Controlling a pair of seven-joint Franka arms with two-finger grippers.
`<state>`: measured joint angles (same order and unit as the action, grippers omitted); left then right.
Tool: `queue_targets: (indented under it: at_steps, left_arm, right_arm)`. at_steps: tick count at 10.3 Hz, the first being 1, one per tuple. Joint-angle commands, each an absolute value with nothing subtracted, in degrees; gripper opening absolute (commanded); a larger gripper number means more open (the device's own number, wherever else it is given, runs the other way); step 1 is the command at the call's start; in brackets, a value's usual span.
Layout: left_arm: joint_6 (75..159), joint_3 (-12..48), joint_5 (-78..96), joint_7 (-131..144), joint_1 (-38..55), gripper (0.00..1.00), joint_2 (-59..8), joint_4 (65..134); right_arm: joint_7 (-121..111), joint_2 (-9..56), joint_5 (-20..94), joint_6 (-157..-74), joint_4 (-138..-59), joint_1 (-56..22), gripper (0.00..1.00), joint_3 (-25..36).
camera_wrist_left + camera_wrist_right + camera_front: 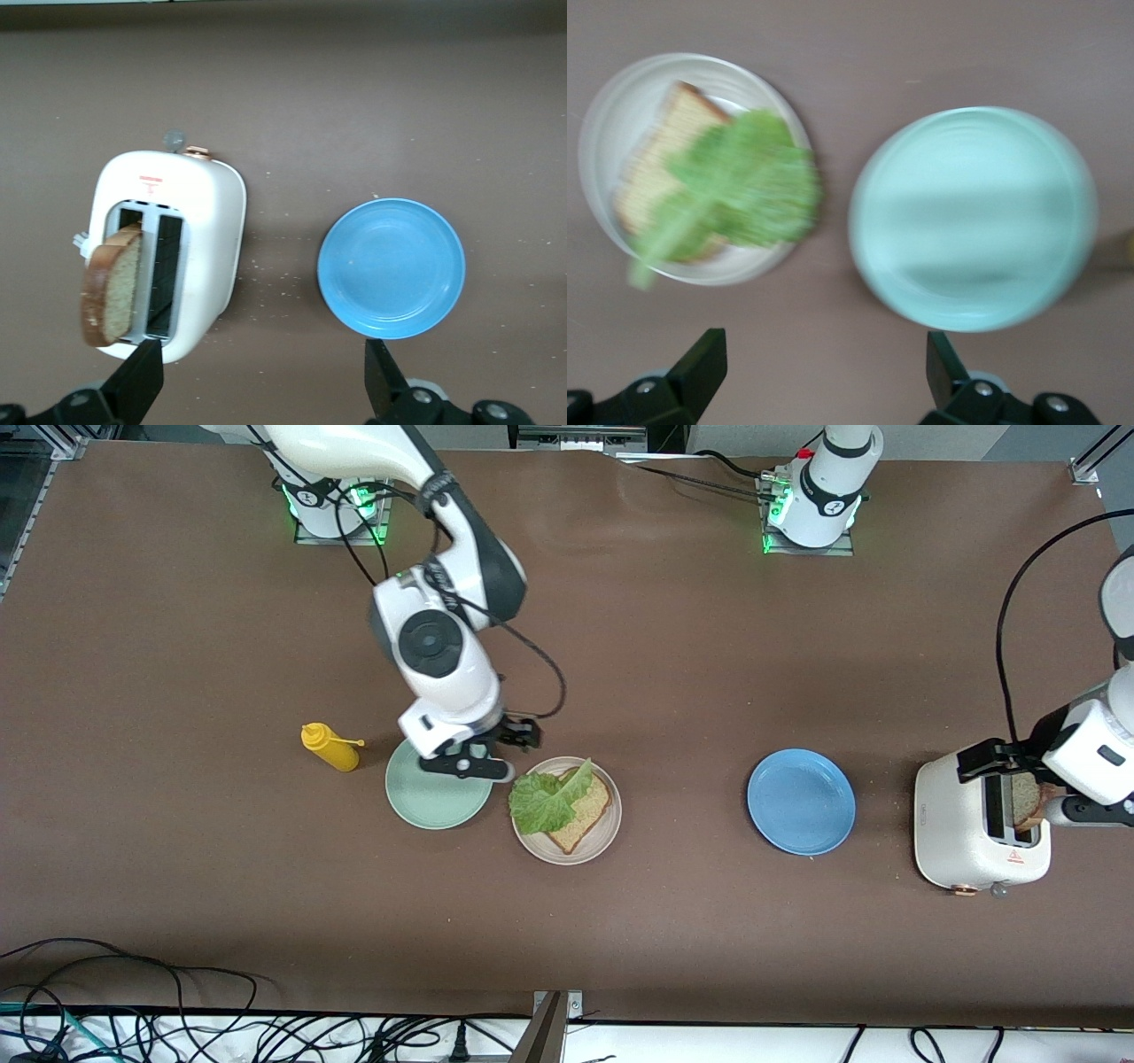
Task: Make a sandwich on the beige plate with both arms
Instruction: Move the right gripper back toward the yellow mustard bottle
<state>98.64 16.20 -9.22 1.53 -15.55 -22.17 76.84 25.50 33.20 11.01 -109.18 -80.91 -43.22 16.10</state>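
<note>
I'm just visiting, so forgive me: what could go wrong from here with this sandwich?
1. The second bread slice leans out of the toaster slot at a tilt. The open left gripper hovers over the toaster; a poor grab could drop the slice or tip the toaster.
2. The lettuce leaf overhangs the rim of the beige plate, so laying bread on top might push it off.
3. The open right gripper hangs over the mint green plate, beside the beige plate, and could bump either.
</note>
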Motion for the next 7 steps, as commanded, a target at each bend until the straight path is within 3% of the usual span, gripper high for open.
queue_targets:
  at_steps: [1, 4, 7]
  left_arm:
    - [98.52, 16.52, -8.70, -3.58, -20.19, 1.00, -22.06, 76.90]
    - [99.40, 16.26, -8.79, -7.90, -24.51, 1.00, -25.30, 76.90]
    - [100.90, 14.69, -8.88, -12.91, -26.45, 1.00, -28.82, 76.90]
  right_arm:
    - [8.85, 28.23, 11.69, -98.83, -82.09, -43.33, 1.00, 23.43]
    - [-2.86, 24.62, 11.69, -88.80, -83.49, -43.33, 1.00, 31.08]
    - [-17.95, 19.88, 11.86, -88.50, -92.69, -43.33, 1.00, 39.08]
